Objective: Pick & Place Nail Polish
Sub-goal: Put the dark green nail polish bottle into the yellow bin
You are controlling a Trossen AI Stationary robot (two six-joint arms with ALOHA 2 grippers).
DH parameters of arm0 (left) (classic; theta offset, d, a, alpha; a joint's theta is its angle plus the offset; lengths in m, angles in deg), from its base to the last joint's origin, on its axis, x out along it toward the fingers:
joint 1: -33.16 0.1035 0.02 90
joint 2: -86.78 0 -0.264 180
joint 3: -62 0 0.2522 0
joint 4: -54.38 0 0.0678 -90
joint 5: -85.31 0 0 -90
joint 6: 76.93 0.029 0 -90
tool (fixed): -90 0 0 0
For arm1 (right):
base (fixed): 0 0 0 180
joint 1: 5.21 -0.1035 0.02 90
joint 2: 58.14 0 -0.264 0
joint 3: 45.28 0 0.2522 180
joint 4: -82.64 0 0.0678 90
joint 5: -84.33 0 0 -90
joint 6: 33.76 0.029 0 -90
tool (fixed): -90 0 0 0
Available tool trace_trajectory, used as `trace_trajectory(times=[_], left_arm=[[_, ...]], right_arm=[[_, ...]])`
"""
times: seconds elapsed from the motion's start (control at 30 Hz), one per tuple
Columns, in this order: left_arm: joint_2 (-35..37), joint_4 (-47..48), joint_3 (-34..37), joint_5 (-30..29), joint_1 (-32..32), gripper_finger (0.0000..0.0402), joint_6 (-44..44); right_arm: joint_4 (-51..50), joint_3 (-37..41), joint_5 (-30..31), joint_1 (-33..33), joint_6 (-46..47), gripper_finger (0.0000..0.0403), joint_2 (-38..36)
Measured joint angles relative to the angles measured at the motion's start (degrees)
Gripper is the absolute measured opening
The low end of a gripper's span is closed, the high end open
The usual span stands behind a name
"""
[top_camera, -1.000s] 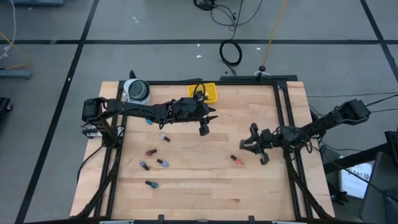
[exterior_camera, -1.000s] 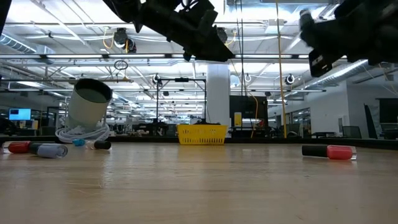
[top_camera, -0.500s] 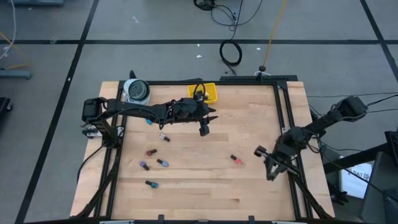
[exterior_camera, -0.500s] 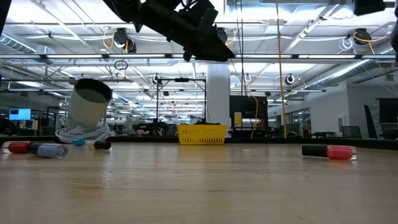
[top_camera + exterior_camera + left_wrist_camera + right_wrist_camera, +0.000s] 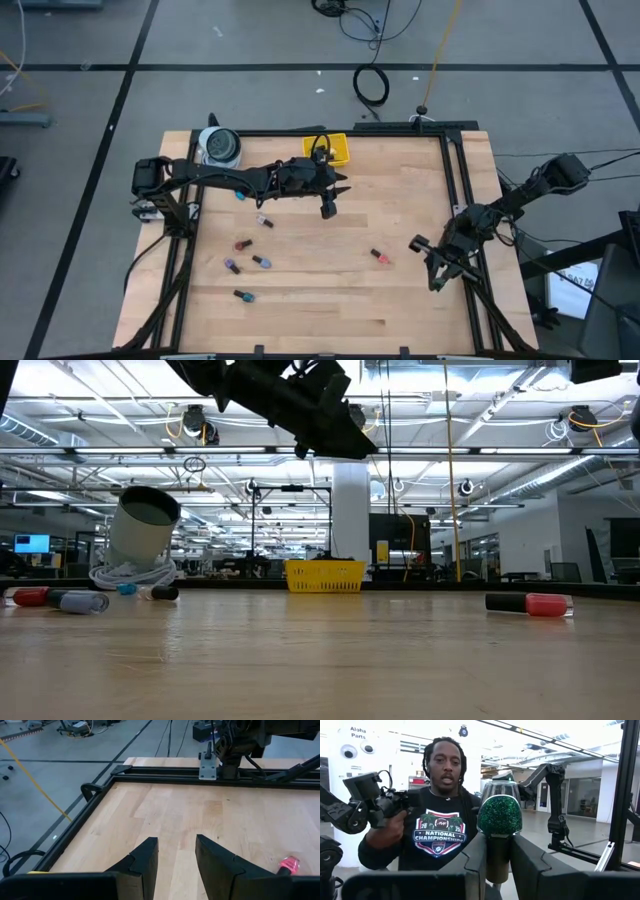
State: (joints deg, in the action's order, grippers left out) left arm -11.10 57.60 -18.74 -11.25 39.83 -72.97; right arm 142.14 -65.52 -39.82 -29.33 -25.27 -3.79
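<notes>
The right pincer (image 5: 438, 266) hangs at the right edge of the table (image 5: 400, 300), over the black frame rail, and pinches a green glitter nail polish bottle (image 5: 499, 815) by its dark cap, the sparkling body sticking up between the two fingers (image 5: 476, 855). Past that bottle the right wrist view shows a person (image 5: 437, 827) in a dark printed shirt, one hand (image 5: 387, 832) on a black control handle.

The left pincer (image 5: 329, 204) hovers over the middle of the table with its fingers (image 5: 145, 862) spread a little and nothing between them (bare wood shows through the gap). A red-bodied bottle (image 5: 378, 256) lies flat between the two pincers, nearer the right one. Left of the left pincer and nearer the front lie the others: a pale one (image 5: 263, 220), a red one (image 5: 242, 244), a purple one (image 5: 231, 266), a light blue one (image 5: 261, 262) and a dark one (image 5: 242, 296). Just behind the left pincer sits the yellow tray (image 5: 336, 148), and farther left at the back corner the tape roll (image 5: 220, 146).
</notes>
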Motion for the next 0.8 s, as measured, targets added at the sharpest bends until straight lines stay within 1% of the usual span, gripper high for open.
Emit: trace_trajectory(times=[0.27, 0.3, 0.37, 0.43, 0.5, 0.8], left_arm=[[-1.39, -0.31, 0.00, 0.02, 0.00, 0.0127, -0.25], [-1.46, -0.15, 0.02, 0.01, 0.00, 0.0127, -0.26], [-2.06, -1.01, 0.01, 0.01, 0.00, 0.0127, -0.28], [-2.37, -1.26, 0.02, 0.01, 0.00, 0.0127, -0.47], [-2.41, -1.61, 0.02, 0.01, 0.00, 0.0127, -0.83], [-2.34, -3.65, 0.02, 0.01, 0.07, 0.0127, -1.75]], right_arm=[[-0.12, -0.02, 0.21, 0.00, -0.02, 0.0052, 0.00], [-0.26, -0.02, 1.37, 0.00, -0.08, 0.0052, -0.02], [-1.18, -0.07, 6.37, 0.02, -0.52, 0.0052, -0.02], [-2.52, -0.09, 13.34, 0.24, -1.66, 0.0052, 0.00], [-4.11, -0.09, 22.09, 0.84, -2.56, 0.0052, -0.01], [-13.55, -0.09, 70.87, 4.62, -6.16, 0.0052, 0.00]])
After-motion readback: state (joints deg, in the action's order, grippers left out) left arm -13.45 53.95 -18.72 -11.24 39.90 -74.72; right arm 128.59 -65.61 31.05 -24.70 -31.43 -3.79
